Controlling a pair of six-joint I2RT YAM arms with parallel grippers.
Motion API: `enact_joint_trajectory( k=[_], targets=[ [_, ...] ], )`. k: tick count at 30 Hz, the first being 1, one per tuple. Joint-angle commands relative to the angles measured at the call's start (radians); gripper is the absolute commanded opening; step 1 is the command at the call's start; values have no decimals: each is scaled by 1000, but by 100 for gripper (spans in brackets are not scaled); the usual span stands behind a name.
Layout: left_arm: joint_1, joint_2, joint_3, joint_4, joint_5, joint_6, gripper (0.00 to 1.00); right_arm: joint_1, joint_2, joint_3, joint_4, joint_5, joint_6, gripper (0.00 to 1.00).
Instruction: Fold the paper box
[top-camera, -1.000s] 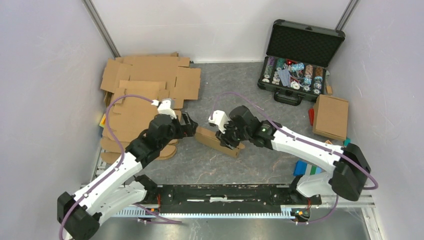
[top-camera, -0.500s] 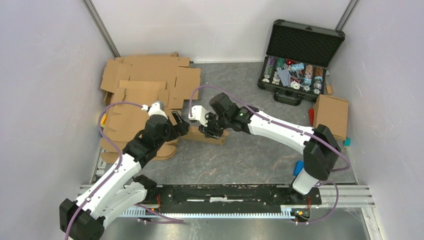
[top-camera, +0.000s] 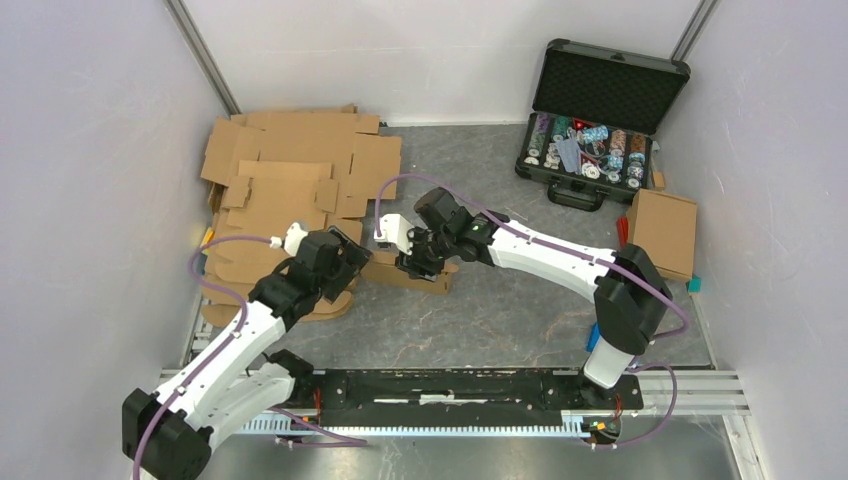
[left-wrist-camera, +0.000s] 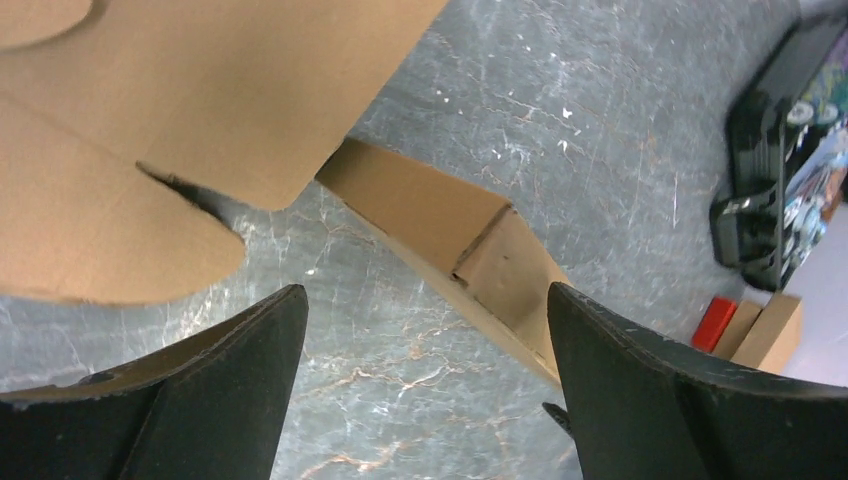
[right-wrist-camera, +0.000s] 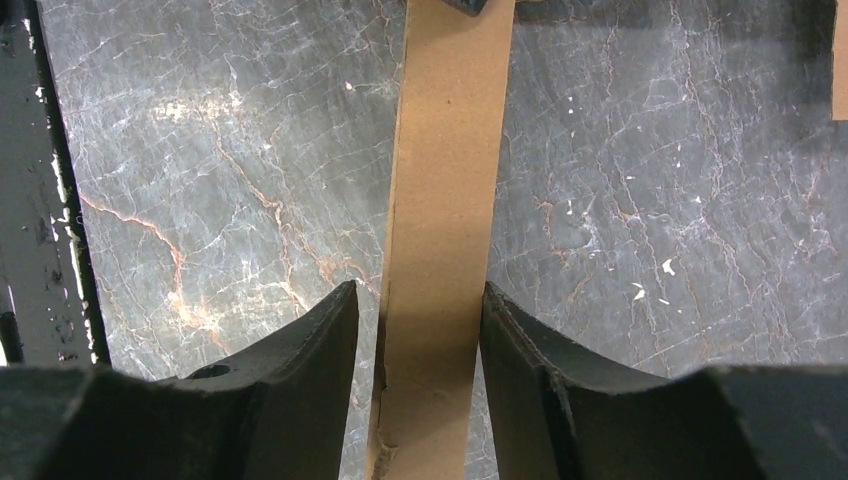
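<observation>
Grey marbled surface (top-camera: 500, 320) is carrying the whole job. A heap of flat cardboard blanks (top-camera: 300, 165) is lying at the upper left of the overhead frame, and an open chip case (top-camera: 600, 110) is sitting at the upper right. At centre frame the paper box (top-camera: 440, 282) is lying as a long, narrow brown sleeve, one end just beside the blanks. The right pincer (top-camera: 418, 262) is straddling it about midway, half open. One finger is at the card and a sliver of stone is showing beside the other, so nothing looks clamped. The left pincer (top-camera: 350, 262) is hanging spread wide and empty just off the sleeve's left end. Thin card like this is likely weighing almost nothing, sliding readily on stone and creasing under a hard pinch. The stiffer folded edges and corner are looking like the safest hold.
</observation>
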Motion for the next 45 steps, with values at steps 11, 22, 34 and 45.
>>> enact_joint_trajectory(
  k=[11, 22, 34, 45],
  targets=[
    [7, 60, 112, -73, -38, -432, 94, 0, -3, 23, 37, -18, -10, 56],
    [7, 171, 145, -72, -21, -527, 81, -1, -15, 14, 48, 2, 0, 65],
    [7, 148, 118, -78, -57, -574, 62, -1, -120, -44, 115, 68, 59, 95],
    [6, 142, 110, -96, -60, -585, 54, -3, -404, -286, 303, 214, 225, 92]
  ],
)
